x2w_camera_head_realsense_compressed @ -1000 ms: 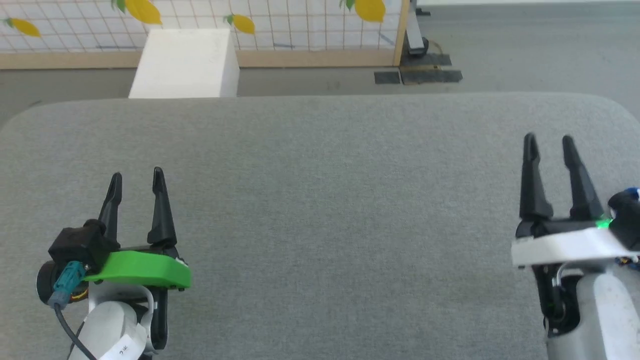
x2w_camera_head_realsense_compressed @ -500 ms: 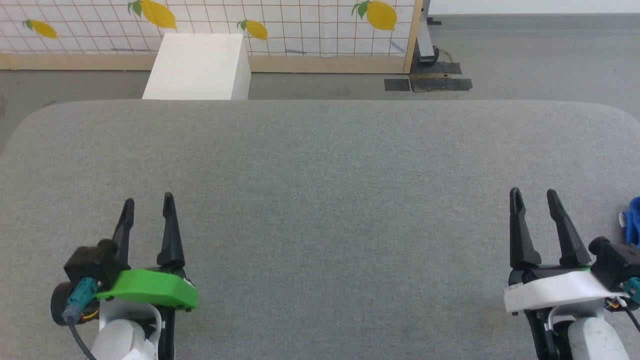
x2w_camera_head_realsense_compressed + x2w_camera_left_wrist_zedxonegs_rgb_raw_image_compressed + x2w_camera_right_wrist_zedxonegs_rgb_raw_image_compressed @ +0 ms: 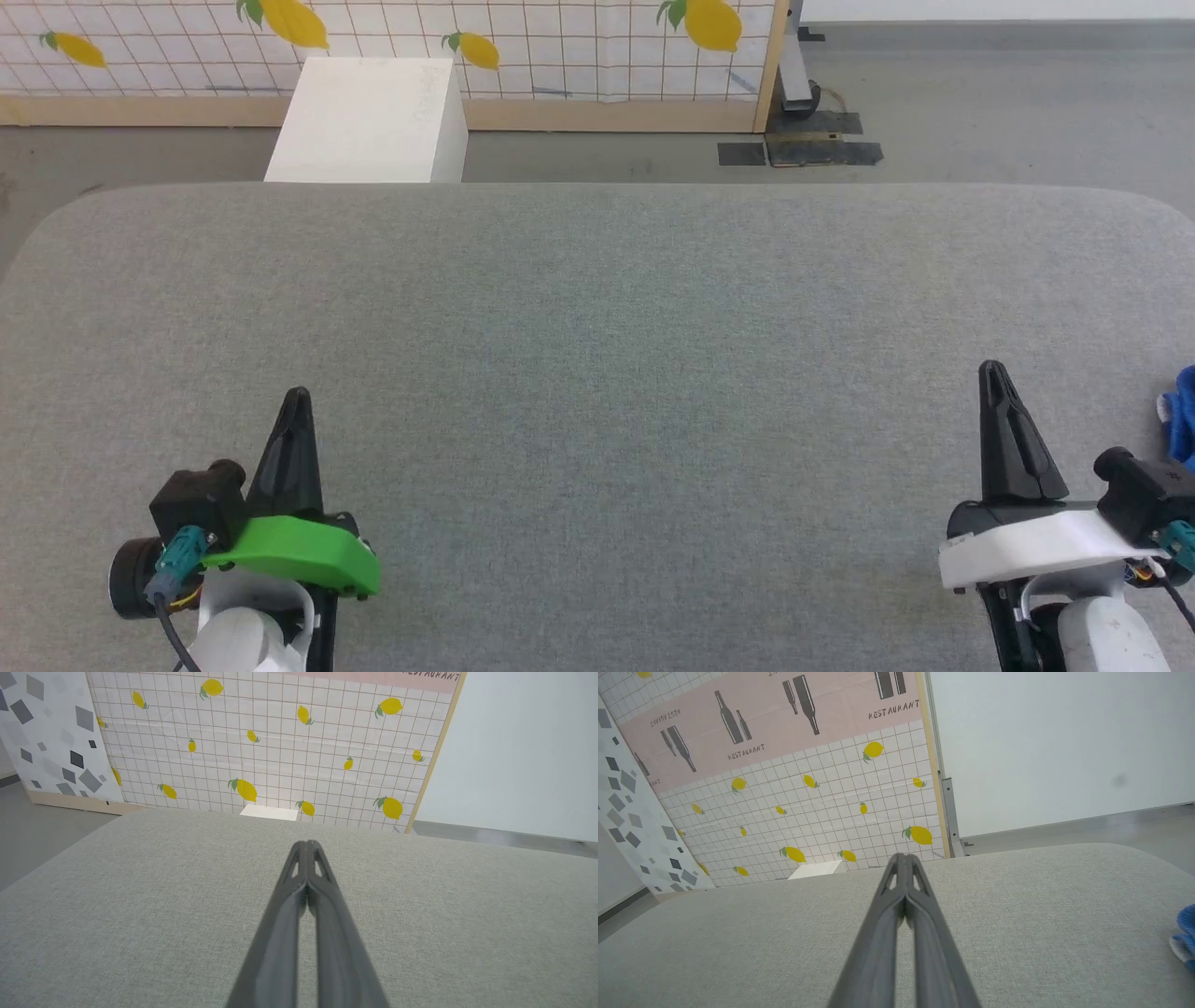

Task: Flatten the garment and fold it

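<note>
A small edge of the blue garment (image 3: 1183,415) with white trim shows at the far right of the grey table (image 3: 597,355), and again as the garment (image 3: 1186,935) at the right edge of the right wrist view. Most of it lies outside the pictures. My right gripper (image 3: 993,371) is at the lower right, just left of the garment and apart from it, shut with nothing between its fingers; the right gripper (image 3: 903,857) has its tips pressed together. My left gripper (image 3: 298,396) is at the lower left, also shut and empty, and the left gripper (image 3: 306,843) shows joined tips.
A white box (image 3: 369,121) stands on the floor beyond the table's far edge. Behind it runs a tiled lemon-print partition (image 3: 523,47) with a wooden base. Grey floor (image 3: 980,103) lies past the far right. The table's corners are rounded.
Both grippers have shut; their fingers stood apart in the earlier frames. Both arms have drawn back toward the near edge. The camera shifted early on.
</note>
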